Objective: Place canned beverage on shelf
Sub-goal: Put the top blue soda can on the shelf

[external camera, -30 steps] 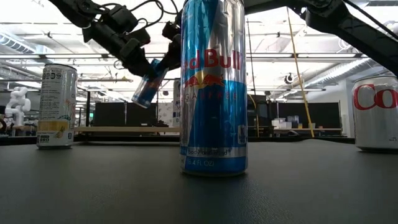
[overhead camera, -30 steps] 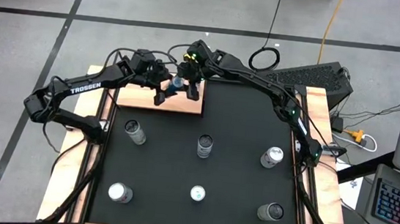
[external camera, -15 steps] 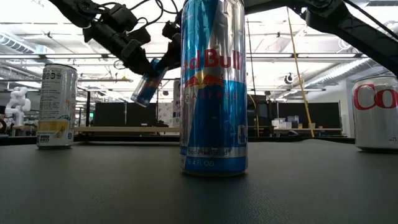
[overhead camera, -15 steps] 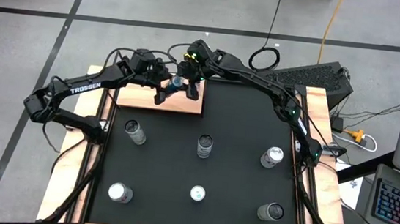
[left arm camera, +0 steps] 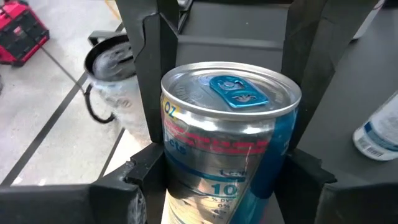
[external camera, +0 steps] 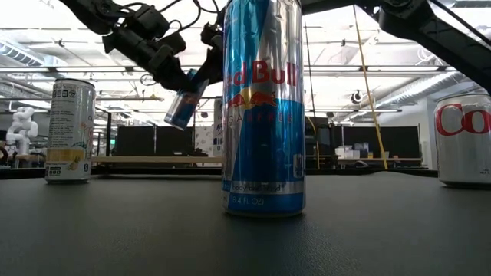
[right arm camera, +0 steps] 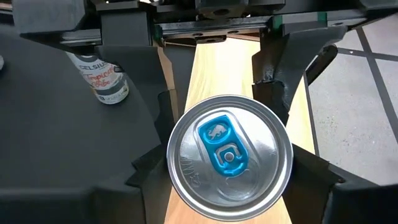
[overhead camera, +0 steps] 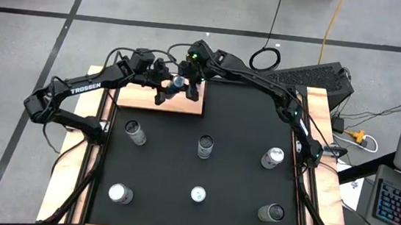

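A small blue-and-silver beverage can (overhead camera: 179, 82) hangs tilted in the air over the right end of the light-wood shelf (overhead camera: 139, 95) at the table's far left. Both grippers are shut on it. My left gripper (overhead camera: 164, 88) reaches in from the left, and my right gripper (overhead camera: 189, 83) from the far right. In the low view the can (external camera: 182, 100) leans with its top up and to the right. The left wrist view shows its side and blue tab (left arm camera: 233, 90). The right wrist view shows its lid (right arm camera: 229, 155) from above. My left gripper pinches the can's side wall (left arm camera: 177, 155) between its two fingers, one on each side. It comes from the table's left, slanting downward. The can is lifted clear of the shelf and tilted. My right gripper pinches the same can just below its top rim (right arm camera: 180, 171), fingers on opposite sides of the wall. It comes from the far right, slanting down onto the lid end. The can's top faces this wrist.
Several other cans stand upright on the black mat (overhead camera: 244, 117) in two rows, among them a tall Red Bull can (external camera: 263, 107), a pale can (external camera: 70, 130) and a Coke can (external camera: 464, 138). A pale can (right arm camera: 102, 78) also stands beside the shelf.
My left gripper's fingers have drawn in against the can while both arms stayed in place. The can has tipped slightly more upright between the two grippers, still clear of the shelf.
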